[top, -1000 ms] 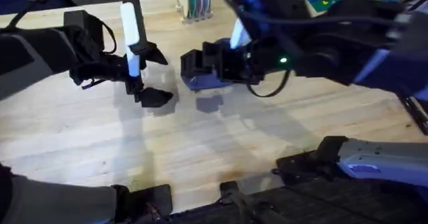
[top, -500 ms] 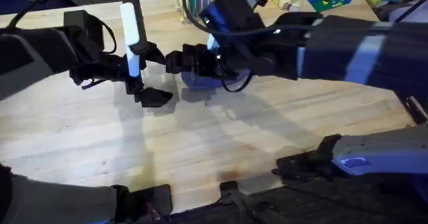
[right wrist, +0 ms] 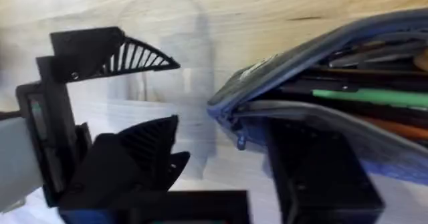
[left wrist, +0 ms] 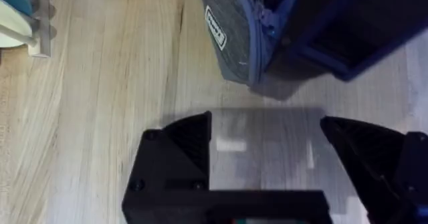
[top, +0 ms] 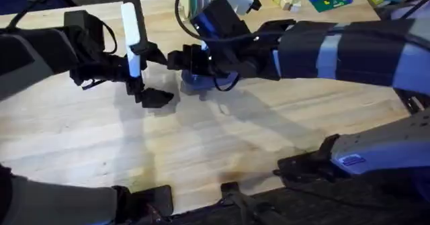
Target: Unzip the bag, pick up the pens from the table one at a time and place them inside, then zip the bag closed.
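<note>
Both pincers meet at the bag [top: 201, 81], far middle of the table [top: 201, 158].
Overhead, your right pincer [top: 180, 58] covers it. Left wrist: your left pincer [left wrist: 267, 134] gapes empty just beside it. Right wrist: pens [right wrist: 368, 97] lie inside the unzipped bag; one finger [right wrist: 314, 170] sits at its near side, the grip unclear.

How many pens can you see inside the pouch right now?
3, all inside the open bag: a green pen between a grey pen and an orange pen. More may be hidden.
</note>
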Controlling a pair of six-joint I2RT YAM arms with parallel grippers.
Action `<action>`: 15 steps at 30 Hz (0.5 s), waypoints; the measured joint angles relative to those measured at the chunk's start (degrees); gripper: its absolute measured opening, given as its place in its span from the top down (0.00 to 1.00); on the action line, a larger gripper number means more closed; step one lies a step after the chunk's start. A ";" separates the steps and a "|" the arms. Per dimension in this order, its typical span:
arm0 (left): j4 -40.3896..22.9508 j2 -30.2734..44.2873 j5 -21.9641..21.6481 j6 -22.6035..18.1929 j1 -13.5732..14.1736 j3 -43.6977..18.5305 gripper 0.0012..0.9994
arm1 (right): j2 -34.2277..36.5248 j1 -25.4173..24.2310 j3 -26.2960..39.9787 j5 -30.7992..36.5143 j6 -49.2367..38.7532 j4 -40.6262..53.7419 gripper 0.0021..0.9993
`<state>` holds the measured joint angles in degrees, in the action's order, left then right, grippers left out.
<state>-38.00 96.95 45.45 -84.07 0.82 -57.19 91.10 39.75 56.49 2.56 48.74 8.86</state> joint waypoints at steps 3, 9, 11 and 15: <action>0.00 0.00 0.00 0.00 0.00 0.00 0.01 | 0.46 0.00 0.00 0.82 0.20 -0.13 0.41; -0.02 -0.02 0.01 0.00 0.00 0.00 0.01 | 0.89 0.19 0.00 1.99 0.34 -0.61 0.93; -0.02 -0.02 0.02 0.00 0.00 0.00 0.01 | 0.91 0.22 0.00 2.04 0.33 -0.73 0.97; -0.02 -0.02 0.02 0.00 0.00 0.00 0.01 | 0.91 0.22 0.00 2.12 0.34 -0.74 0.97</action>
<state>-38.02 96.92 45.47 -84.07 0.82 -57.19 92.01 39.97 56.49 4.69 49.08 8.12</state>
